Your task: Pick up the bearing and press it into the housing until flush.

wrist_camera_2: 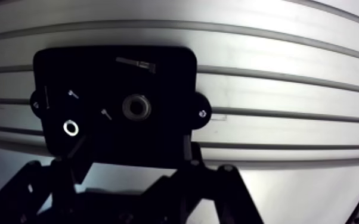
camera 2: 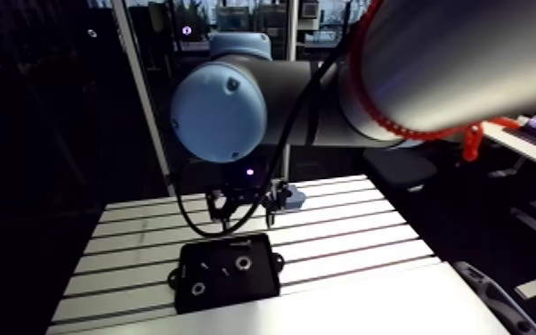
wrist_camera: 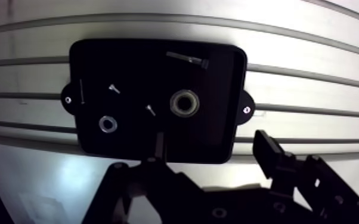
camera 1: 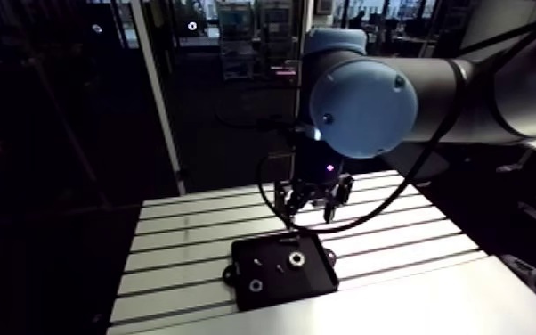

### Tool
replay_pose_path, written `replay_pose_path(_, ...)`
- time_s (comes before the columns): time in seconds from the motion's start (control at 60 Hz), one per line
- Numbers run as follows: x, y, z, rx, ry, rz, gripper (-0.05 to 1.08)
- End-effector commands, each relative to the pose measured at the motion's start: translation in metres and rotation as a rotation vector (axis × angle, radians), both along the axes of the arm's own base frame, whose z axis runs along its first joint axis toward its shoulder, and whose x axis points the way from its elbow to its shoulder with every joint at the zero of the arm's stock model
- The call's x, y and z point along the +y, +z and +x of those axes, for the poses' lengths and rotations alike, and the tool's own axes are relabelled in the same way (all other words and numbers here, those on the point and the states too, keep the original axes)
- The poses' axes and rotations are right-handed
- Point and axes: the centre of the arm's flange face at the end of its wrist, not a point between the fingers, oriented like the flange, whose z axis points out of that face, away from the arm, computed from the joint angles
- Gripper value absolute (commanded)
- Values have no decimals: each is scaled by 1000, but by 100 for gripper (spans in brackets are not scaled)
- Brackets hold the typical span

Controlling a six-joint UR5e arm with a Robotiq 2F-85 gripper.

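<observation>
Currently the slotted aluminium surface [camera 1: 414,254] carries a black rectangular tray with side ears [wrist_camera: 217,77], and the two-fingered tool [wrist_camera: 209,140] hangs over the tray's far edge, spread wide and empty. Inside the tray, what looks like the round metal-rimmed housing [wrist_camera: 185,103] sits right of and farther than the small silvery ring bearing [wrist_camera: 107,124], with small loose screws [wrist_camera: 150,109] between them. For a clean grasp, the tool should probably centre over the bearing, straddle its outer rim and descend squarely, clear of the screws.
</observation>
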Motion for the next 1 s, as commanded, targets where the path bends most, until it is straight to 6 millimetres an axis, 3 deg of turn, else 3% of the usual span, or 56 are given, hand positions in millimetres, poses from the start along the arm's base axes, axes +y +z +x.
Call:
replay_pose_path(0.017, -8, -14, -2, -15, 11, -2, 25)
replay_pose_path(1.0, -10, -63, 2, -17, 33, 39, 38)
